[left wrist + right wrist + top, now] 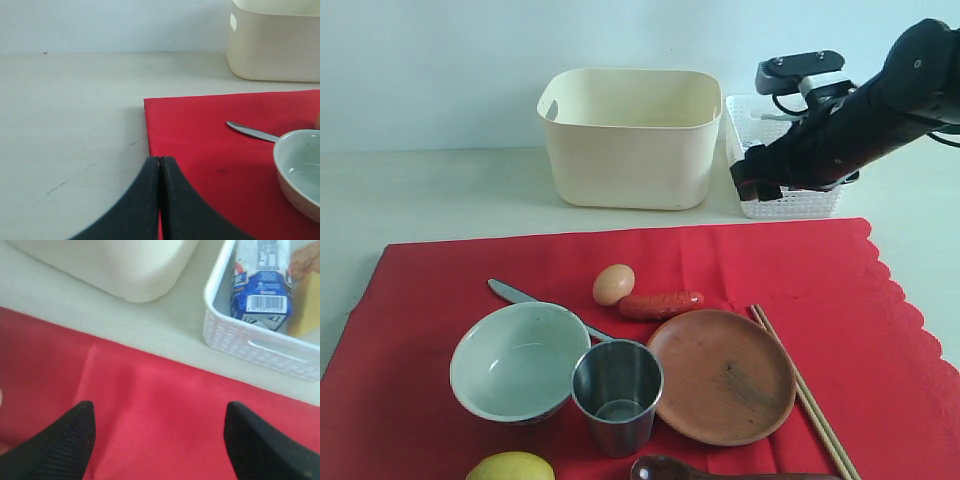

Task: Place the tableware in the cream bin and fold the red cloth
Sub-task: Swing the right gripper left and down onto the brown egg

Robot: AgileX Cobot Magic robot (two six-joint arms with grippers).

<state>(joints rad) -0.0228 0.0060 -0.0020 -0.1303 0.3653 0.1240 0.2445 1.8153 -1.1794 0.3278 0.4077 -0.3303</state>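
- Red cloth (840, 300): spread flat on table (420, 190).
- Bowl (518, 362), steel cup (617, 395), plate (722, 375), chopsticks (805, 395), knife (515, 293), spoon (670, 468): on cloth, toward 6 o'clock.
- Cream bin (630, 135): 12 o'clock, off cloth.
- Left gripper (160, 170): fingers clenched together, empty.
- Right gripper (160, 412): 2 o'clock, fingers released wide, empty.

I see a plain pale wall (440, 60) rising behind the far edge of the off-white worktop (420, 195), which is evenly lit and faintly scuffed.
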